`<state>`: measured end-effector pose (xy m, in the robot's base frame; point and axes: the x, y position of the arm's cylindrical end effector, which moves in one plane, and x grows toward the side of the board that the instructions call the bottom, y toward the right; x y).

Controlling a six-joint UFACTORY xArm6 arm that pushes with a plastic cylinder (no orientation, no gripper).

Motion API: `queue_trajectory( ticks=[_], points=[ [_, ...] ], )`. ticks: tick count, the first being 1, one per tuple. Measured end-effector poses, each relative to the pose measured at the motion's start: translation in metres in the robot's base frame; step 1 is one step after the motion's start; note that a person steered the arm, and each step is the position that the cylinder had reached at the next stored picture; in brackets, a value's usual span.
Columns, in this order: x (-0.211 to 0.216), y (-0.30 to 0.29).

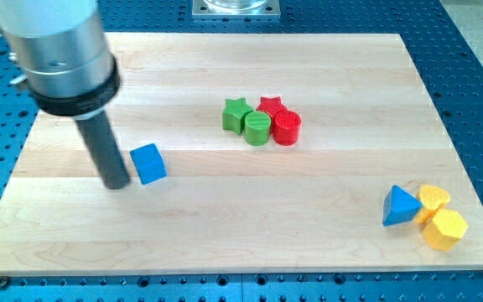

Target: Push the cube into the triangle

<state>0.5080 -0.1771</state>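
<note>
Blue cube (148, 163) sits just right of my tip (116, 184).

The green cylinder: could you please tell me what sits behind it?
Behind the green cylinder, toward the view's top, sits a green star; a red star too. Their lower parts are covered.

my tip (117, 184) is sitting just at 9 o'clock of the blue cube (148, 163) | bare desk (250, 218) is lying open from cube toward the blue triangle (399, 206) at 4 o'clock | green star (236, 113), green cylinder (257, 127), red star (272, 106), red cylinder (287, 127) are clustering at 2 o'clock, off that lane | two yellow blocks (439, 218) are crowding the triangle's far side
</note>
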Motion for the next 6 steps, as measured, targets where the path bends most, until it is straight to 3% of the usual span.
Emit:
queue_trajectory(
  ticks=[2,5,6],
  points=[
    [0.004,-0.031],
    [0.026,0.054],
    [0.024,0.006]
  ],
)
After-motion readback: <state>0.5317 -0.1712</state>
